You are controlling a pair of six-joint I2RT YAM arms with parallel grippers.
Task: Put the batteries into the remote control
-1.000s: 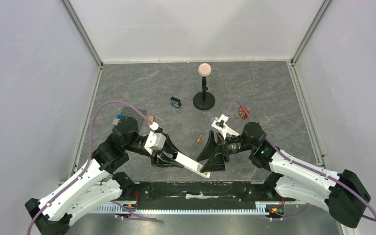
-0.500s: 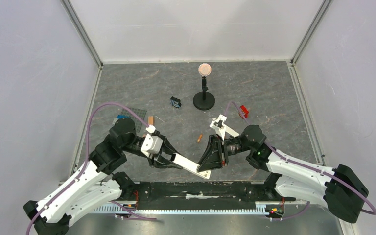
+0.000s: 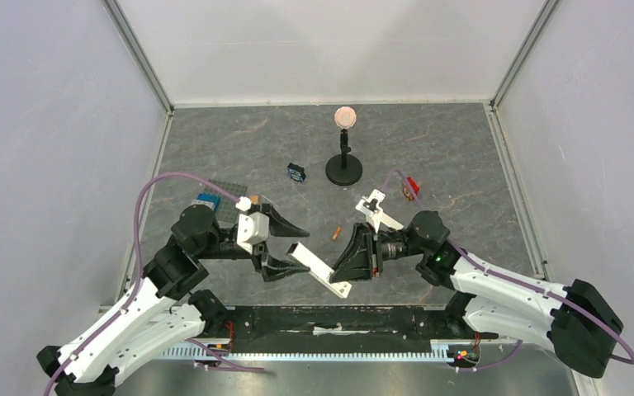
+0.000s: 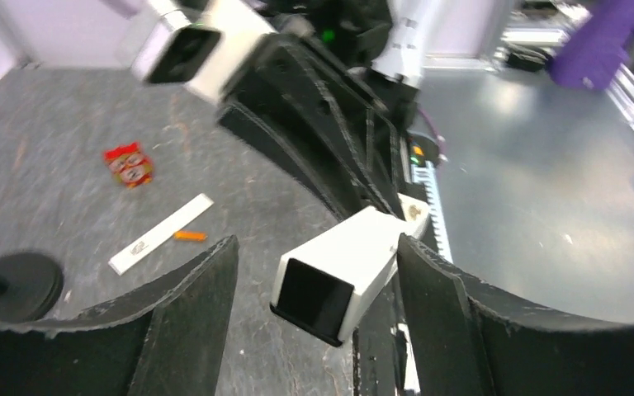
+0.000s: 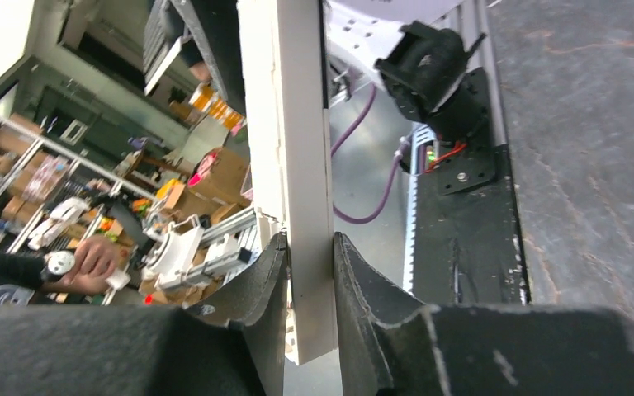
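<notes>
The white remote control hangs above the table's near edge, held at its right end by my right gripper, which is shut on it. In the right wrist view the remote stands between the fingers of the right gripper. My left gripper is open, its fingers either side of the remote's left end without touching. The left wrist view shows that hollow dark end between the open jaws of the left gripper. One orange battery lies on the table, also in the left wrist view. The other battery is out of sight.
A flat white strip lies by the battery. A red packet lies behind the right arm. A black stand with a pink disc stands at the back centre, a small blue-black object to its left. A grey mat lies at the left.
My left gripper has opened, let go of the remote's left end and moved slightly toward the back. My right gripper still holds the remote, now turned slightly.
</notes>
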